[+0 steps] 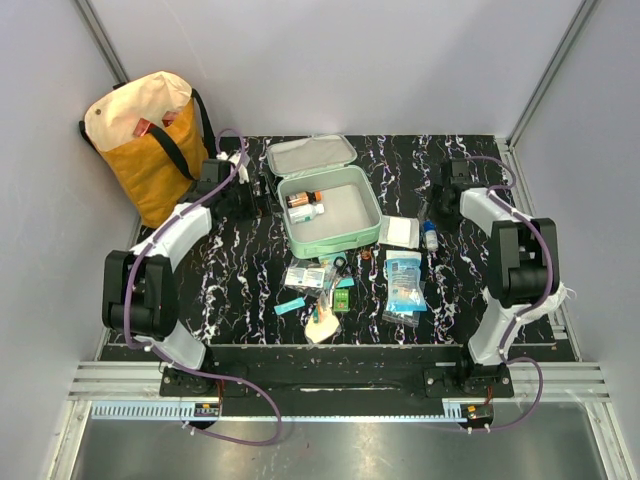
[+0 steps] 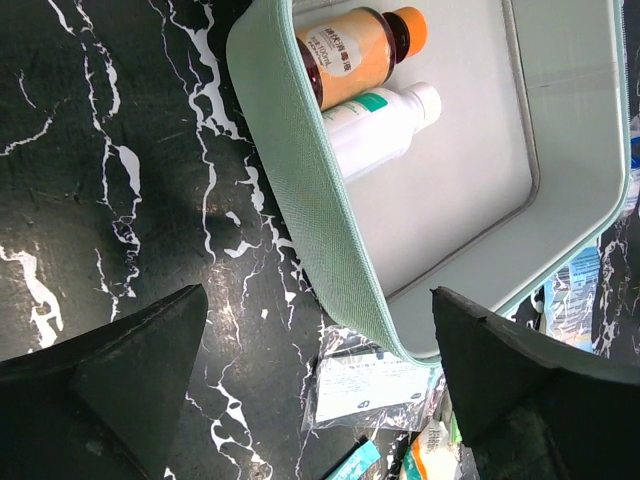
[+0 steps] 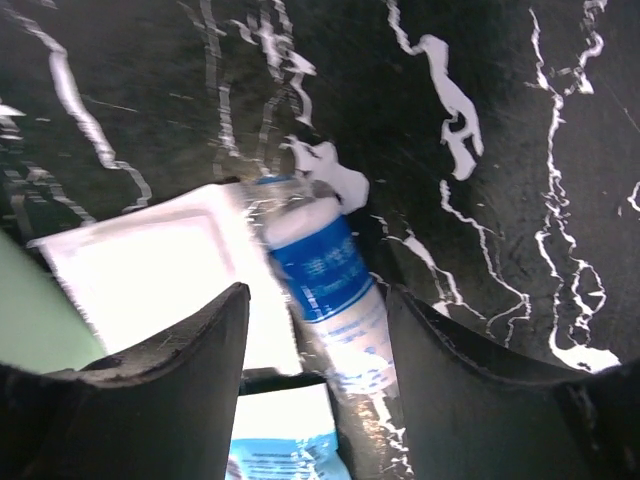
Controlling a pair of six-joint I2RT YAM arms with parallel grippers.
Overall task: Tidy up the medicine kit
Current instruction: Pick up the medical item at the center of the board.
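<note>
The medicine kit (image 1: 335, 246) sits open at the middle of the black, white-veined tabletop (image 1: 235, 280), with its lid laid back on the far side. Inside it you have two bottles, both lying against the left wall. One is an amber bottle (image 2: 352, 50) with an orange cap and an orange label whose small print is too fine to read. The other is a white bottle (image 2: 385, 125) with a green band, and its writing cannot be read either.

Your left gripper (image 2: 315, 305) hangs just left of the kit's near-left corner with its fingers spread wide, holding nothing. A clear bag (image 2: 365, 388) holding a white printed slip lies just in front of the kit.

Your right gripper (image 3: 315, 300) is to the right of the kit, fingers apart and straddling one small bottle (image 3: 325, 285). Its blue label carries white characters, too blurred to read. A white packet (image 3: 150, 265) lies between that bottle and the kit. In front of the kit is a loose scatter of sachets, among them one blue-and-white pack (image 1: 405, 280). A yellow-and-cream tote bag (image 1: 150, 140) stands well to the kit's far left.
</note>
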